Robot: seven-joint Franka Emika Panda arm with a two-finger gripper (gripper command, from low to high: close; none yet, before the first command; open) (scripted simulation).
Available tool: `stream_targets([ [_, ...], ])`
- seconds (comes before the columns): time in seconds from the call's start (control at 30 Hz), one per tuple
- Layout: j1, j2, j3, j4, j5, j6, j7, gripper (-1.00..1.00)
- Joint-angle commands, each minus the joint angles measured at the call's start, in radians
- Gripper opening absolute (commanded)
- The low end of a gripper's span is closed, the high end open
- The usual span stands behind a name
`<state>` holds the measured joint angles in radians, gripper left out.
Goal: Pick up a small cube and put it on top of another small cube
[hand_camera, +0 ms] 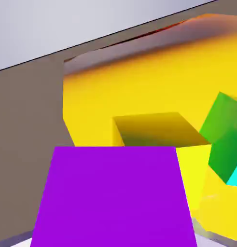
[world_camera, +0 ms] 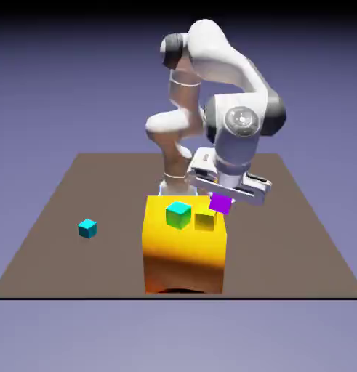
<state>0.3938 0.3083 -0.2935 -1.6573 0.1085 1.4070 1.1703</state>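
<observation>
Fingers (world_camera: 223, 196) clamped on small plain purple cube (world_camera: 221, 203), held just above small yellow cube (world_camera: 204, 221) atop big yellow-orange block (world_camera: 185, 254), likely for stacking.

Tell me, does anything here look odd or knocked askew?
Mostly tidy. One oddity: the cyan cube on the big yellow-orange block sits flat but turned at an angle, beside the small yellow cube. The claw holds the purple cube just above them. Another cyan cube lies alone on the table.

You see the purple cube (world_camera: 221, 203) (hand_camera: 113, 195) tilted and lifted off the block, just right of and above the small yellow cube (world_camera: 204, 221) (hand_camera: 161, 130).
</observation>
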Motion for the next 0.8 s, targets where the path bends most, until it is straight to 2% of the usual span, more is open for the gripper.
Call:
stream_targets([
  [0.0,-0.036,0.007,0.019,0.018,-0.003,-0.029,-0.021,-1.0],
  [0.3,-0.362,0.067,0.196,0.179,-0.011,-0.282,-0.209,-1.0],
  [0.4,-0.413,0.086,0.249,0.18,0.011,-0.285,-0.243,-1.0],
  [0.67,-0.402,0.008,0.253,-0.082,0.008,-0.101,-0.253,-1.0],
  [0.7,-0.402,0.008,0.253,-0.082,0.008,-0.101,-0.253,1.0],
  [0.77,-0.403,0.019,0.252,-0.046,0.008,-0.126,-0.252,1.0],
])
